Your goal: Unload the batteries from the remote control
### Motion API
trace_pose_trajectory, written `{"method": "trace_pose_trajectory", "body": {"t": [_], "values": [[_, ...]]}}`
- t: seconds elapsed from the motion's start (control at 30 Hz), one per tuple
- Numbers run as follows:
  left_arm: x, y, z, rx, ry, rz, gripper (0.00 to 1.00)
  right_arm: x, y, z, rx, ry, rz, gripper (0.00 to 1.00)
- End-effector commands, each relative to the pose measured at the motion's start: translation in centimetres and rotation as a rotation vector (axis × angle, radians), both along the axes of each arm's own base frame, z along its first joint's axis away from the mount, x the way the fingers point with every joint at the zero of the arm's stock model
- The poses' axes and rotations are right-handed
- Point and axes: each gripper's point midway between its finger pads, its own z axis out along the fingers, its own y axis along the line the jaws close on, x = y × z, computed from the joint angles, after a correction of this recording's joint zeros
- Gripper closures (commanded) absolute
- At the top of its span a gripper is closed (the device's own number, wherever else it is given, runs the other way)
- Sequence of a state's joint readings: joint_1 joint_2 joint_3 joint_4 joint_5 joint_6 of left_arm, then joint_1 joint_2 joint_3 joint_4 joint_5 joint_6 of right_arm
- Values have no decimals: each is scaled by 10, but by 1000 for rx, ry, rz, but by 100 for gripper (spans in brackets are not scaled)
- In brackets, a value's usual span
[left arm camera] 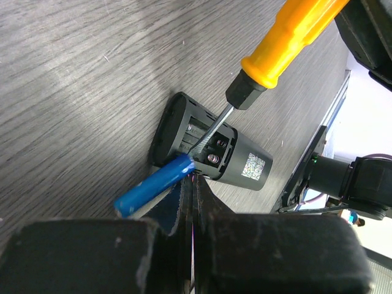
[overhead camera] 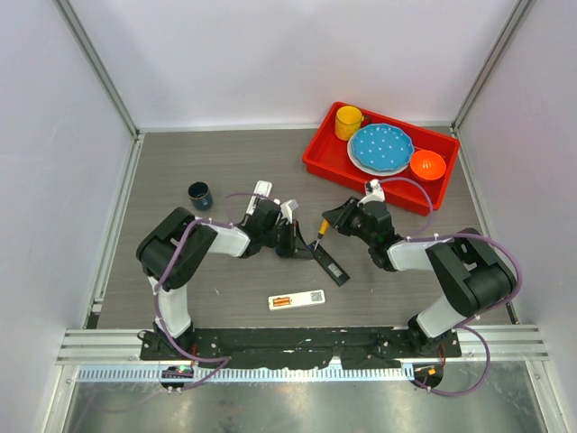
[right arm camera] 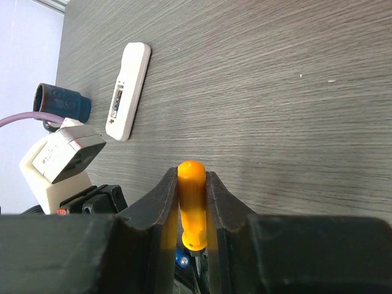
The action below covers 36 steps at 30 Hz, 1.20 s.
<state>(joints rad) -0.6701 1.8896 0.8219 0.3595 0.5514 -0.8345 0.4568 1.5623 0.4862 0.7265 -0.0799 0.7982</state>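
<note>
A black remote [left arm camera: 211, 150] lies face down on the table with its battery bay open; it also shows in the top view [overhead camera: 330, 264]. A blue battery [left arm camera: 156, 184] sticks out of the bay at a slant, one end still at the bay's edge. My right gripper [right arm camera: 192, 174] is shut on the orange handle of a screwdriver [right arm camera: 192, 205], whose metal tip [left arm camera: 211, 131] is inside the bay. My left gripper [left arm camera: 193, 180] is shut, with its tips against the remote's near edge beside the blue battery. A white remote [overhead camera: 296, 299] holds two orange batteries [overhead camera: 282, 301].
A red tray [overhead camera: 315, 162] at the back right holds a yellow cup [overhead camera: 348, 121], a blue plate [overhead camera: 381, 147] and an orange bowl [overhead camera: 427, 164]. A dark blue cup [overhead camera: 200, 195] stands behind the left arm. The two grippers are close together mid-table.
</note>
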Motion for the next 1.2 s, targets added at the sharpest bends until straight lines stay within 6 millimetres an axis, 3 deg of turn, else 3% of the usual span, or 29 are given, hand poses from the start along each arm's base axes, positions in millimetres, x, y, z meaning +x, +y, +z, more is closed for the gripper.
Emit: {"method": "trace_pose_trajectory", "body": {"t": [0.0, 0.23, 0.4, 0.53, 0.6, 0.7, 0.87, 1.0, 1.03, 1.17], "values": [[-6, 8, -15, 79, -21, 6, 100, -4, 26, 34, 105, -35, 84, 99], [1, 4, 22, 42, -95, -11, 97, 0, 29, 46, 110, -59, 88, 99], [4, -2, 54, 15, -150, -52, 80, 0, 26, 56, 92, -82, 87, 99], [9, -6, 96, -31, -249, -82, 65, -2, 21, 69, 74, -110, 77, 99], [10, -2, 107, -19, -281, -77, 56, -2, 18, 72, 54, -119, 73, 99], [15, 9, 127, 27, -367, -54, 45, -3, 15, 79, 36, -135, 70, 99], [14, 48, 141, 190, -459, -9, 28, -5, 12, 87, 17, -153, 71, 99], [11, 83, 137, 325, -498, 55, 16, -8, 9, 89, 8, -160, 69, 99], [11, 95, 133, 373, -502, 86, 9, -9, 9, 90, 5, -160, 68, 99], [6, 129, 129, 475, -520, 175, 1, -12, 7, 90, -2, -162, 70, 99]]}}
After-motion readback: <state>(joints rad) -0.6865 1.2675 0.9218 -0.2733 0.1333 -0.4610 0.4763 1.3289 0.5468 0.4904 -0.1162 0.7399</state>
